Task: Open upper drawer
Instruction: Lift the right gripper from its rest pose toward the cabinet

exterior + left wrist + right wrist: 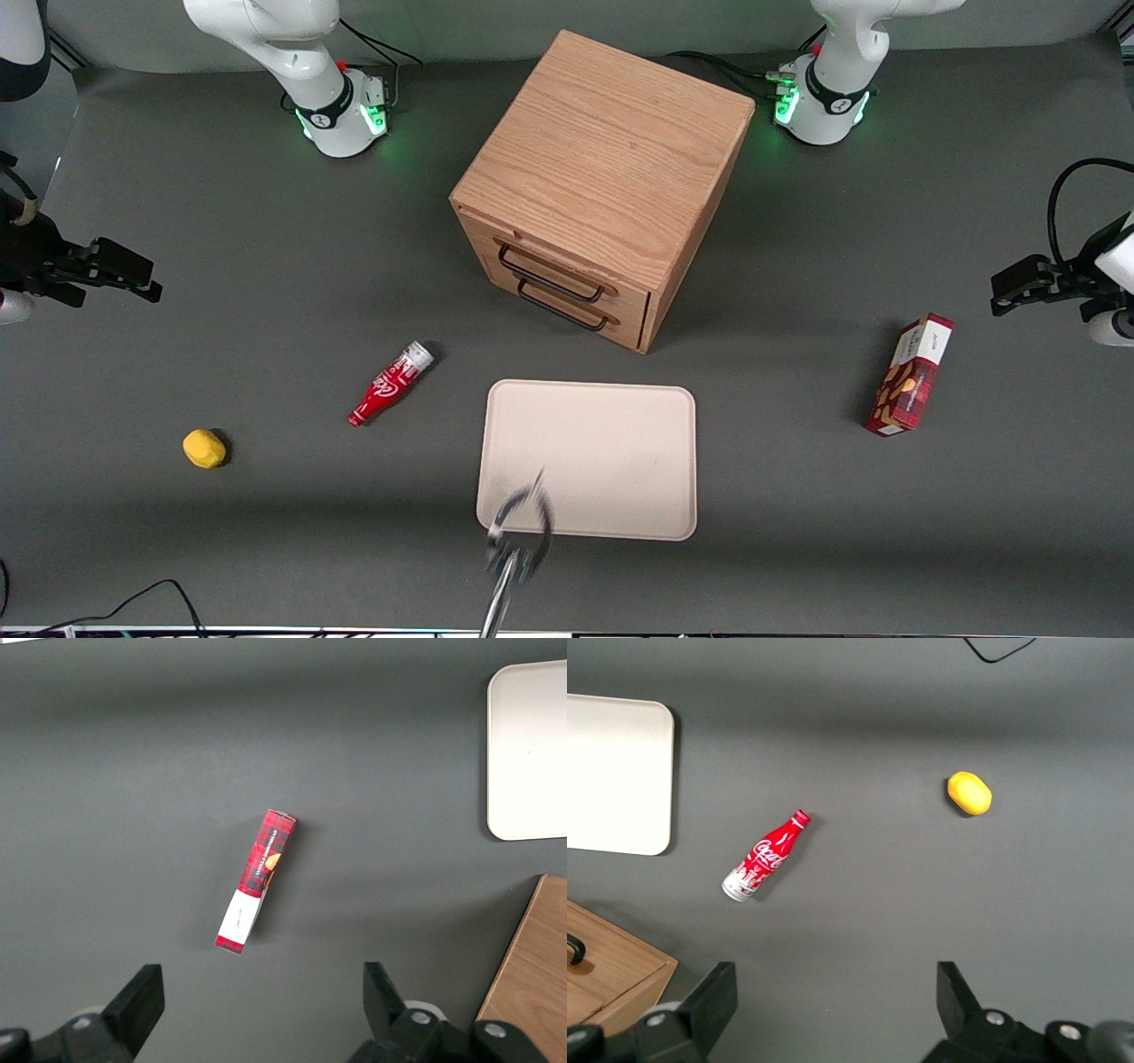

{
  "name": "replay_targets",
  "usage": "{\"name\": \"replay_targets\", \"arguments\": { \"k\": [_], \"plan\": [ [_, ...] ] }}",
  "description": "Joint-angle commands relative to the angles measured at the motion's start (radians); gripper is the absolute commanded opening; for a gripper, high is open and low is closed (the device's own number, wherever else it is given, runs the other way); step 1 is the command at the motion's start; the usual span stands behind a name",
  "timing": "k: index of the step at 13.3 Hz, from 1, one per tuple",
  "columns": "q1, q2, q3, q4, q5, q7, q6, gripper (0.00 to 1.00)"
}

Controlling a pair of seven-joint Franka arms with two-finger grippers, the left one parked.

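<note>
Located at the middle of the grey table (266, 354): light-oak cabinet (611, 168), standing square on its base, front turned at an angle toward the front camera. In that front, upper drawer (532, 250) seen fully shut, face level with the cabinet front, thin black wire handle (549, 270) untouched. Directly beneath it, lower drawer (580, 310), likewise shut, with a handle of the same kind. Gripper (142, 282) found toward the working arm's end of the table, raised above the bare surface, well apart from the cabinet and from both handles. Fingers (713, 1001) spread wide in the right wrist view, nothing held between them. On the table below the gripper: red bottle (764, 857) lying on its side, base end toward the cabinet, narrow end pointing away from it; small yellow rounded object (970, 792) well apart from the bottle, still closer to the working arm's end. Nearer to the front camera than the cabinet: cream tray (620, 461), lying flat, just beside the bottle. Across the tray's near edge, a blurred thin metallic item (518, 532), not identifiable. Toward the parked arm's end: red patterned box (911, 377), resting on the table, well apart from cabinet and tray.
</note>
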Motion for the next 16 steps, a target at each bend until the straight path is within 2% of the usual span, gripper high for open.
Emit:
{"name": "replay_targets", "arguments": {
  "k": [1,4,6,11,15,16],
  "plan": [
    [0.004,0.009,-0.011,0.015,-0.022,0.022,-0.017,1.00],
    [0.016,0.007,-0.003,0.021,-0.070,0.008,-0.022,1.00],
    [0.058,0.009,-0.003,0.051,-0.081,-0.015,-0.057,1.00],
    [0.223,0.012,-0.003,0.076,-0.081,-0.045,-0.103,1.00],
    [0.363,0.021,0.012,0.076,-0.070,-0.195,-0.102,1.00],
    [0.401,0.025,0.020,0.078,-0.069,-0.188,-0.100,1.00]
  ]
}}
